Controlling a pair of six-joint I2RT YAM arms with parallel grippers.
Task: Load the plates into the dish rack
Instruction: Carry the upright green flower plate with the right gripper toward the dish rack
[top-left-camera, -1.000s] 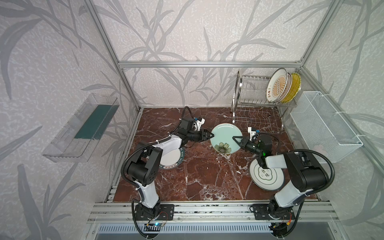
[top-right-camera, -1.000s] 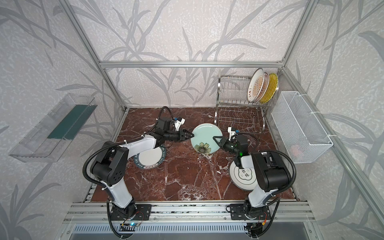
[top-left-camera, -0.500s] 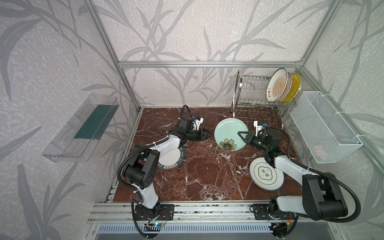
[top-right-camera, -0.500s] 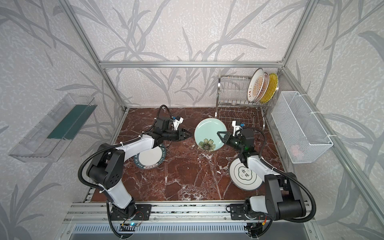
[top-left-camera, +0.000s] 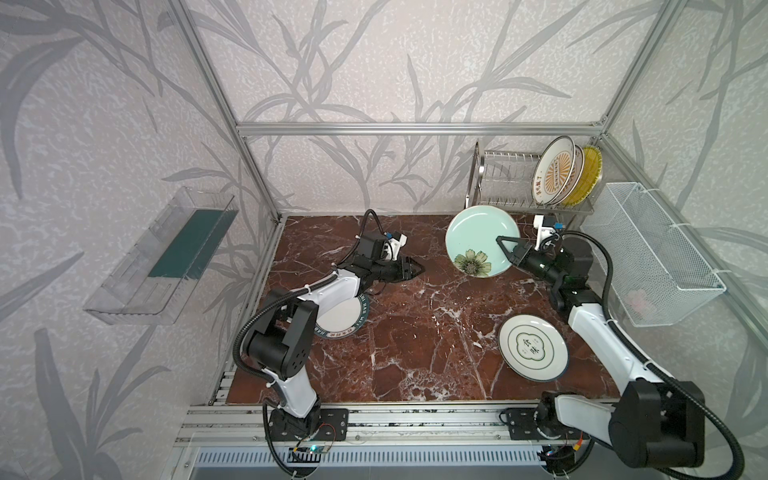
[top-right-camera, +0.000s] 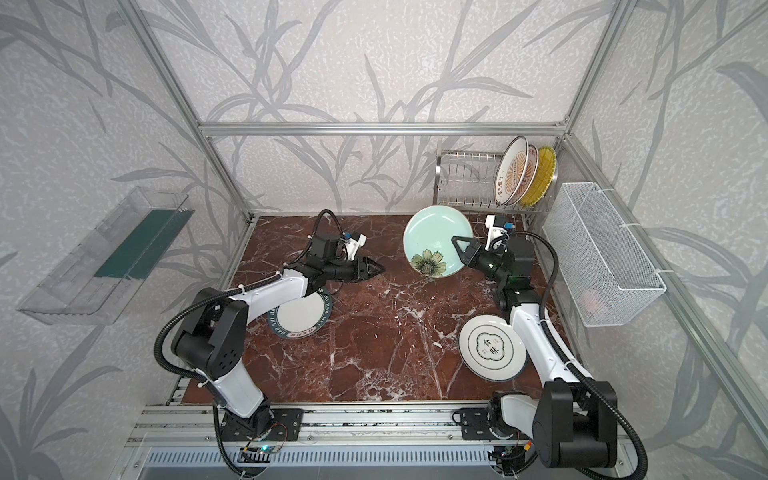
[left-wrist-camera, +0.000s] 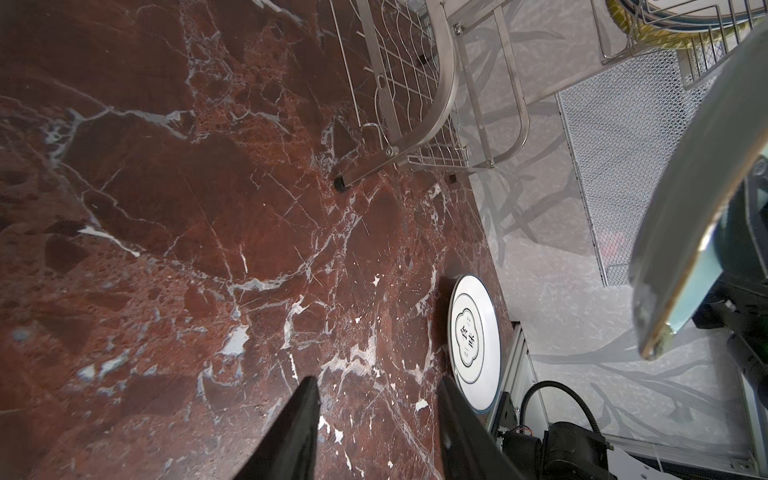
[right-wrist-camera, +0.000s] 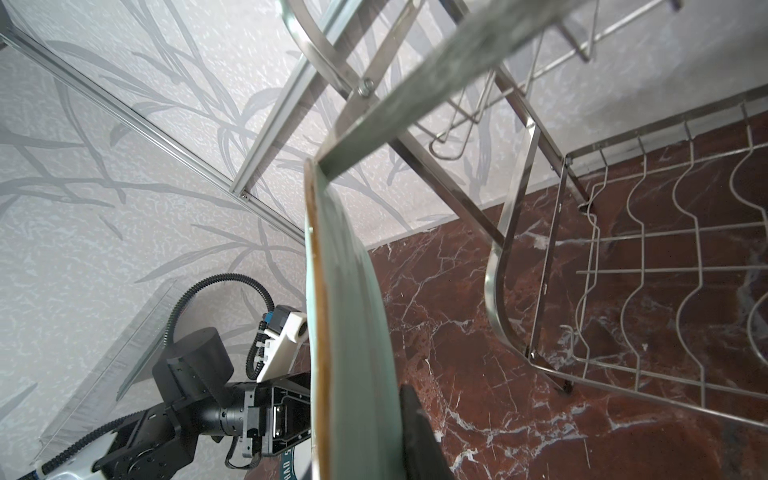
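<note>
Since a second ago, the right gripper (top-left-camera: 505, 248) had carried the pale green plate (top-left-camera: 473, 232) up and back toward the dish rack (top-left-camera: 498, 178). It was clamped on the rim, and the plate was tilted before the lower tier, with the arched end frame (right-wrist-camera: 494, 270) just beside it. The left gripper (top-left-camera: 417, 269) hovered well apart, its jaws half open and empty.

Six plates showed:
- two sunburst plates (top-left-camera: 555, 170) and one yellow plate (top-left-camera: 590, 172) upright on the top tier
- the teal-rimmed plate (top-left-camera: 345, 322) and the cloud-emblem plate (top-left-camera: 533, 347) flat on the table (top-left-camera: 415, 353)
- the one held

One mesh basket (top-left-camera: 656, 249) and one clear tray (top-left-camera: 166, 257) hung on the walls.
</note>
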